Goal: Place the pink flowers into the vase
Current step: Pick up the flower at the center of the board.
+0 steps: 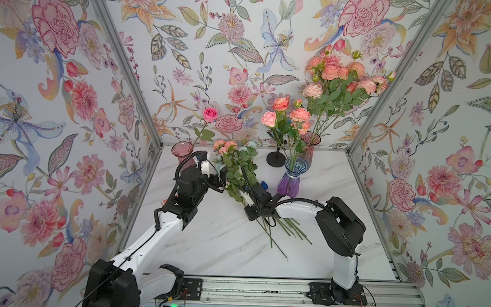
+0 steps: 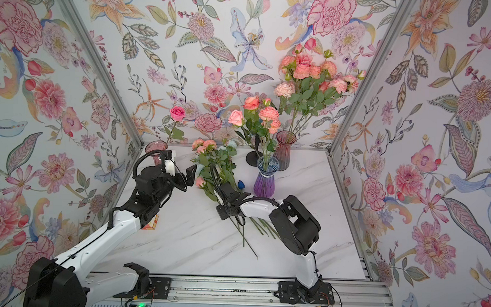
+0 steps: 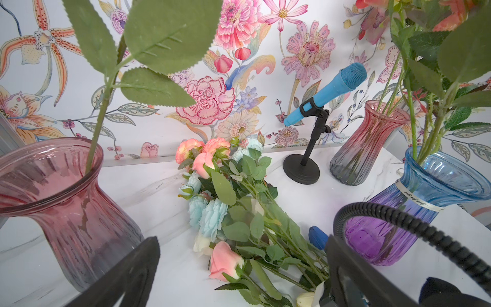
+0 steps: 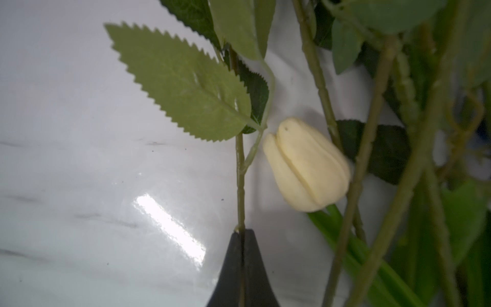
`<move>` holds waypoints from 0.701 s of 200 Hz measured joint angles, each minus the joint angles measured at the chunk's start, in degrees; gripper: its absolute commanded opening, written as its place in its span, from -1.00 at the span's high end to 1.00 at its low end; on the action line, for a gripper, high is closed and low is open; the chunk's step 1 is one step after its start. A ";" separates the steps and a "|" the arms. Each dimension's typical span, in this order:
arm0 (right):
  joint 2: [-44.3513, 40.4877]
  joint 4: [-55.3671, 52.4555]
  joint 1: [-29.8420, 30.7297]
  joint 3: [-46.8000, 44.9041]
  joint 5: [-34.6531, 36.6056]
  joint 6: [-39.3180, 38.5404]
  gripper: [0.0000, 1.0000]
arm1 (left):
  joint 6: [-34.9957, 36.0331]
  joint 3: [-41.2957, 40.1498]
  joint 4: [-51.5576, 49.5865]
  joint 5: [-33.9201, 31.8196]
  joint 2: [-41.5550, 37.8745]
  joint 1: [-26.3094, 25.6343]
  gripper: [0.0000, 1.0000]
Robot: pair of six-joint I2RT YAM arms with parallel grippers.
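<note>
Though my right pincer [image 4: 240,235] is clenched on one thin stem [image 4: 240,172], I cannot tell whether its bloom is pink, for the pink flowers [image 3: 203,152] lie on the table [image 1: 207,243] tangled with pale-blue blooms [image 3: 210,215] and a white tulip [image 4: 305,164]. Lifting may drag neighbours along or let the stem swivel; my left pincer [image 2: 188,177] hangs spread wide near the pink vase [image 1: 182,152].

pink flowers [image 3: 203,155], blue microphone [image 3: 332,90], white marbled table [image 3: 159,191]
</note>
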 measured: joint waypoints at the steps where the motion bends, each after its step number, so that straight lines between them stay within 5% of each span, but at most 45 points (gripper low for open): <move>1: -0.02 -0.02 0.00 0.04 0.00 0.00 1.00 | 0.00 0.00 0.02 0.00 -0.02 0.00 -1.00; 140: -16.24 -1.18 0.00 3.52 3.72 -0.66 1.00 | -1.01 -1.51 4.33 6.27 -1.11 -0.04 -0.99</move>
